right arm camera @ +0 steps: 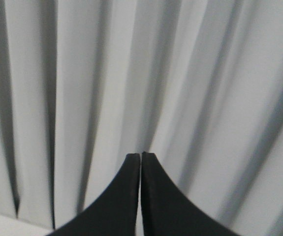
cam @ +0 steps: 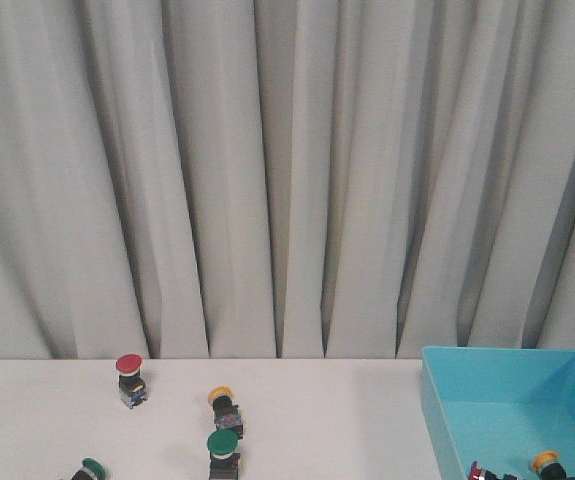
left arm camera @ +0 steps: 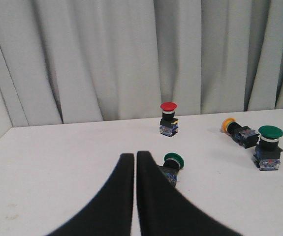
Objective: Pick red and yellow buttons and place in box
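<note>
A red button point(cam: 130, 377) stands upright on the white table point(cam: 327, 420); it also shows in the left wrist view as the red button point(left arm camera: 169, 118). A yellow button point(cam: 224, 407) lies tipped beside it, seen too as the yellow button point(left arm camera: 238, 131). The turquoise box point(cam: 447, 410) sits at the right, holding a yellow button point(cam: 547, 465) and a red-marked piece point(cam: 479, 472). My left gripper point(left arm camera: 134, 156) is shut and empty, short of the buttons. My right gripper point(right arm camera: 141, 155) is shut, facing the curtain. Neither gripper shows in the front view.
Two green-capped buttons share the table: one upright point(cam: 222, 452), also seen as the upright green one point(left arm camera: 269, 146), and one lying down point(cam: 89, 469), beyond and below my left fingers point(left arm camera: 173, 164). A grey curtain point(cam: 287, 170) hangs behind the table.
</note>
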Motion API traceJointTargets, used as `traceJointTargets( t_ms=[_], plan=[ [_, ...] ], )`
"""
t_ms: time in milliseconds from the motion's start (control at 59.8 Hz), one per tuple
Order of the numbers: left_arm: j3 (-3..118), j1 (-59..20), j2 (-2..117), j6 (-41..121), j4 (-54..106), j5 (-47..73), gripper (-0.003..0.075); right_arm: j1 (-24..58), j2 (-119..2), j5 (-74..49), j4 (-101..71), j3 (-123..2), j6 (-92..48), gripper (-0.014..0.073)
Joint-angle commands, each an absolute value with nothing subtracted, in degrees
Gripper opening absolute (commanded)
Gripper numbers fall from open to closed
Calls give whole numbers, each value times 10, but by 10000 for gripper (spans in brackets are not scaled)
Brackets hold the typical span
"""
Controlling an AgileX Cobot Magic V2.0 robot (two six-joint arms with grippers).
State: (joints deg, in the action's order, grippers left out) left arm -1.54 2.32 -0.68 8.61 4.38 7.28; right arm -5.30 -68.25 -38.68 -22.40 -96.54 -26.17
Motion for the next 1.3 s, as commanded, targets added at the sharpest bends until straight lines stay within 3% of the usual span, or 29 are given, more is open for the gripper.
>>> traceJointTargets(
  t_ms=[0, 217, 401, 602, 937, 1288],
  plan=[
    [-17, 19, -15, 80, 51, 28, -6, -28, -617, -318, -113, -906, -182, -6],
    [-17, 19, -15, 80, 51, 28, -6, 28, -445, -118, 121, -586, 27, -6],
    [-17, 19, -15, 80, 51, 28, -6, 23, -301, -44, 103, -336, 16, -5],
    [-17, 19, -15, 80, 51, 28, -6, 23, -174, -23, 76, -149, 17, -5],
    [-17, 19, -15, 80, 51, 28, -6, 23, 16, -16, 66, 27, 23, -5],
    [-17, 19, -14, 80, 51, 29, -6, 25, 17, -25, 55, 25, 21, -4]
  ],
)
